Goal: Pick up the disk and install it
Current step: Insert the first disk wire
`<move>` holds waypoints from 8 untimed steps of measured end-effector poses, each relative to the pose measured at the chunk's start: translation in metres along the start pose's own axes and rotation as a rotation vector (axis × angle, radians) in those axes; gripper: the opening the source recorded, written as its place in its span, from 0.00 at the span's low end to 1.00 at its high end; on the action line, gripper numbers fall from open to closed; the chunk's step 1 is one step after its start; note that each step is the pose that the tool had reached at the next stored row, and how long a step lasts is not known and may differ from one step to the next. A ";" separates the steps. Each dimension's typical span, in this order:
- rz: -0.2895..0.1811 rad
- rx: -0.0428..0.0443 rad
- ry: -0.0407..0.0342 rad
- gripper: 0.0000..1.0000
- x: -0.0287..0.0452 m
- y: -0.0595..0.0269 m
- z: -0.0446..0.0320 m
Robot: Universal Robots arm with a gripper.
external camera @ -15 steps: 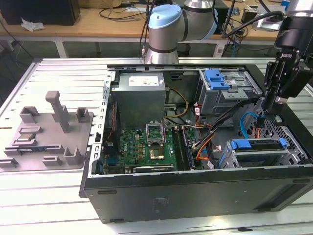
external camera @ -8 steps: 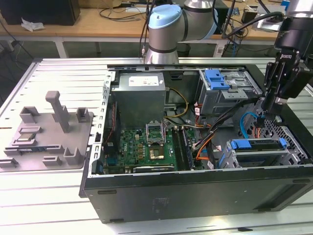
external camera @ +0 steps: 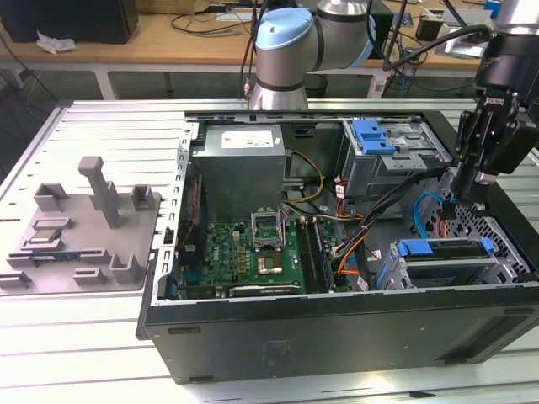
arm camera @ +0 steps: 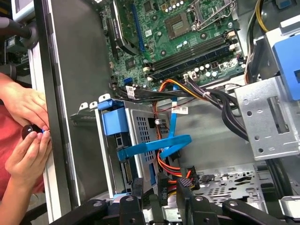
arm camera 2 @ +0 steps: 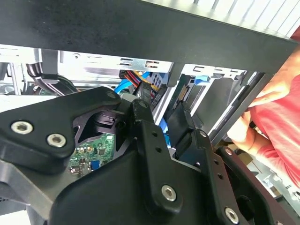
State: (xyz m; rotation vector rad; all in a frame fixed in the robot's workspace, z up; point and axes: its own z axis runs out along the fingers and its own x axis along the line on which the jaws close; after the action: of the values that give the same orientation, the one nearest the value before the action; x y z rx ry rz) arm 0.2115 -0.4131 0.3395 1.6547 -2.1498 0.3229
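The disk [external camera: 446, 251] lies flat in the lower drive cage at the case's front corner, on the exterior view's right, with its blue side rails showing. In the first wrist view the same cage [arm camera: 140, 136] carries a blue latch and a blue flat cable across it. My gripper [external camera: 465, 206] hangs just above and behind that cage, inside the case's end. Its fingers [arm camera: 137, 187] are closed on a black cable plug, with orange and black cables seen behind the gap. The gripper [arm camera: 160, 188] holds the plug.
The open computer case [external camera: 337, 328] holds a grey power-supply box [external camera: 240, 164], a green motherboard [external camera: 253, 252], an upper bay with a blue latch [external camera: 375, 139] and cable bundles [arm camera: 206, 93]. A grey fixture tray [external camera: 76, 227] lies beside it. A person's hands [arm camera: 26, 140] work outside the case wall.
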 end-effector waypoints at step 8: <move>-0.001 0.0003 0.0003 0.41 -0.0004 0.0009 0.0017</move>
State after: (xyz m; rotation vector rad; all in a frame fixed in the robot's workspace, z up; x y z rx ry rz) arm 0.2104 -0.4133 0.3379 1.6553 -2.1492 0.3233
